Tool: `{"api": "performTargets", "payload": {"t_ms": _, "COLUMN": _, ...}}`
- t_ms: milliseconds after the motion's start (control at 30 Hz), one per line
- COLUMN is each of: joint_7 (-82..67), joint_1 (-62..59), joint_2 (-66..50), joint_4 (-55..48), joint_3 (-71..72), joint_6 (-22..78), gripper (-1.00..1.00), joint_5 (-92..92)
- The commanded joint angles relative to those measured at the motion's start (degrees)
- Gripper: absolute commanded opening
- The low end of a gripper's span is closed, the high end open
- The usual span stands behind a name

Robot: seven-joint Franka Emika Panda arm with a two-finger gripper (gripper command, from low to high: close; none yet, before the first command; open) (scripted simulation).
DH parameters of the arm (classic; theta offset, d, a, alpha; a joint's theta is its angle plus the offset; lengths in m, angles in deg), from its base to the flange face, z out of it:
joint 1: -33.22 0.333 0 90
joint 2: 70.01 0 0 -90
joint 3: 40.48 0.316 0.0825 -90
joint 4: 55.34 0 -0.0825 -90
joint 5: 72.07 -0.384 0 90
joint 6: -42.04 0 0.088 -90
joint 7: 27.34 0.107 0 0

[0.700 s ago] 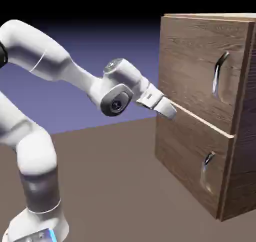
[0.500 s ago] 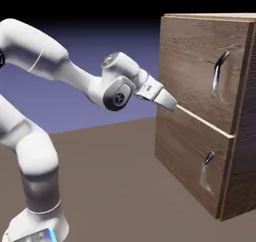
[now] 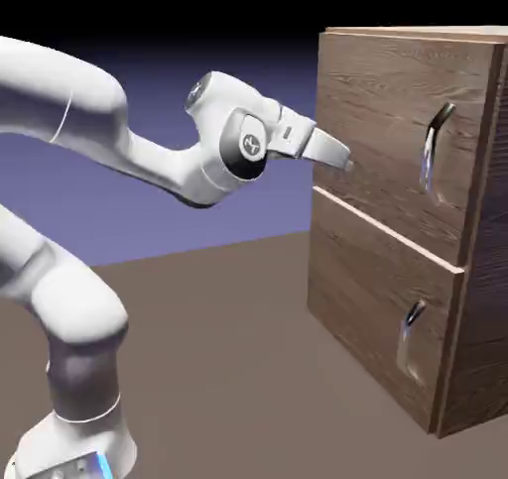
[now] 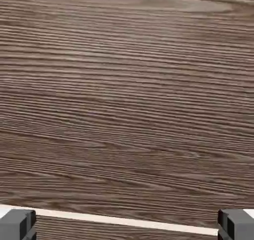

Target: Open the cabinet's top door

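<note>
Brown cabinet (image 3: 397, 219) stands shut beside the arm (image 3: 159, 160); pincer (image 3: 347, 166) spread wide, empty.

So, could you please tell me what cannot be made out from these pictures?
- Exterior view: the white arm's silver-grey finger tips, too small to tell whether they touch the wood-grain top door.
- Exterior view: the dark-brown cabinet's far right side, cut off by the picture's edge.
- Hand view: both curved metal handles, outside the frame.
</note>
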Motion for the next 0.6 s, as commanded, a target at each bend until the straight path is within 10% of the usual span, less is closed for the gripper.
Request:
{"api": "performTargets", "payload": {"t_ms": 0, "joint_7": 1.9, "joint_1": 0.8, "joint_2": 0.3, "joint_4": -0.5, "joint_3": -0.9, "joint_6": 0.0, "gripper": 0.00, "joint_5": 2.5}}
{"api": "performTargets", "payload": {"t_ms": 567, "joint_7": 33.5, "joint_1": 14.0, "joint_2": 5.6, "joint_4": -8.6, "joint_3": -16.5, "joint_6": 0.7, "gripper": 0.00, "joint_5": 44.9}}
